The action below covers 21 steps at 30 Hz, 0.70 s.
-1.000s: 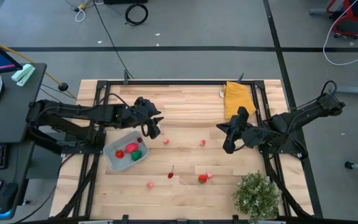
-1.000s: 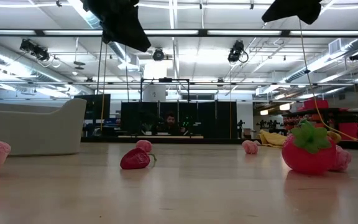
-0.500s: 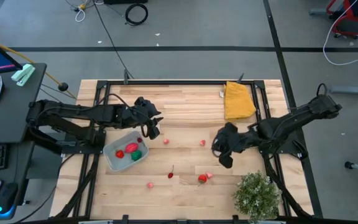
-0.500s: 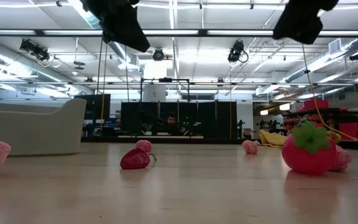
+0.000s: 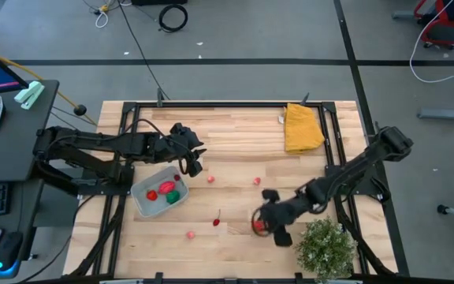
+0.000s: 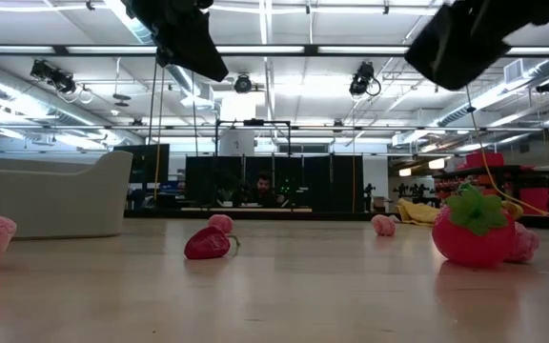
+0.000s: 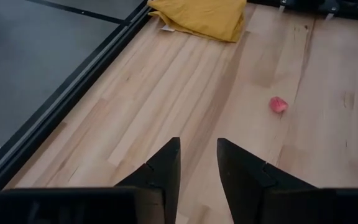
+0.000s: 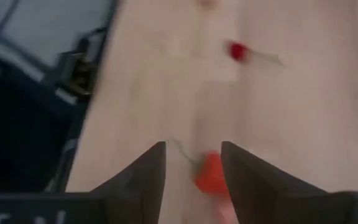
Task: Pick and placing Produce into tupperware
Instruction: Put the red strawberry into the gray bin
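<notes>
The tupperware (image 5: 139,199) stands at the table's left and holds three red pieces (image 5: 166,187) and a green one (image 5: 174,196). My left gripper (image 5: 194,163) hangs open by its far right corner, with nothing between its fingers (image 7: 197,149). Loose produce lies on the wood: pink pieces (image 5: 210,180) (image 5: 256,181) (image 5: 190,234), a small red one with a stem (image 5: 217,222), and a red strawberry (image 6: 473,238) resting on its base. My right gripper (image 5: 265,226) is open above that strawberry (image 8: 209,174), with a finger on each side and clear of it.
A yellow folded cloth (image 5: 302,126) lies at the far right. A bushy green plant (image 5: 324,246) stands at the near right corner, close beside my right arm. Black frame rails (image 5: 124,142) run along the table's sides. Bare wood lies in the middle.
My right gripper has swung from the table's middle right toward the near edge and leftward, and it now stands over the red strawberry. My left gripper and all the produce have stayed where they were.
</notes>
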Available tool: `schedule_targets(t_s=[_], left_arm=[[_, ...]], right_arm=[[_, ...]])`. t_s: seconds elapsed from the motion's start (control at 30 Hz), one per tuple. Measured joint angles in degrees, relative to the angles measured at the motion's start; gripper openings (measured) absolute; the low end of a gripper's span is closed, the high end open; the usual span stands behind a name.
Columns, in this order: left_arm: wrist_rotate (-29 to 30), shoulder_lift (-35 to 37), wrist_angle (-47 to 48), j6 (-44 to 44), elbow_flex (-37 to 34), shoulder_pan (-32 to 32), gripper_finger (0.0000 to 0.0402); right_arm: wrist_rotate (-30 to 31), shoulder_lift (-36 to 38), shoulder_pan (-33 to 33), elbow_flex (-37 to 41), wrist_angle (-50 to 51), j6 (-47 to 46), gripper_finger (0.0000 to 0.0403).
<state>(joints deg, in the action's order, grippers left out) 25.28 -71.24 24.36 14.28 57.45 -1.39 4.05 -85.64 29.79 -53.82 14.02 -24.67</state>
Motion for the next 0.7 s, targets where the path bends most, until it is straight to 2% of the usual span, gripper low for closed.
schedule_targets(t_s=[0.13, 0.3, 0.4, 0.57, 0.7], left_arm=[[-0.02, -0.02, 0.08, 0.04, 0.00, -0.02, 0.0112], [-0.04, -0.02, 1.14, 1.58, -0.02, -0.13, 0.0108], [-0.03, -0.02, 1.61, 1.98, -0.02, -0.13, 0.0108], [-0.05, 0.00, 2.90, 3.87, -0.02, -0.13, 0.0107], [-0.04, -0.02, 4.21, 4.63, -0.02, -0.13, 0.0107]], right_arm=[[0.15, -3.52, 2.58, 0.00, -5.39, 9.08, 0.0172], [4.98, -8.79, 5.02, 0.00, -5.50, 9.20, 0.0177], [7.21, -11.22, 6.54, 0.00, -6.20, 12.58, 0.0176], [12.50, -13.09, 7.55, 0.00, -6.73, 15.57, 0.0178], [14.49, -13.51, 7.38, 0.00, -6.98, 16.84, 0.0178]])
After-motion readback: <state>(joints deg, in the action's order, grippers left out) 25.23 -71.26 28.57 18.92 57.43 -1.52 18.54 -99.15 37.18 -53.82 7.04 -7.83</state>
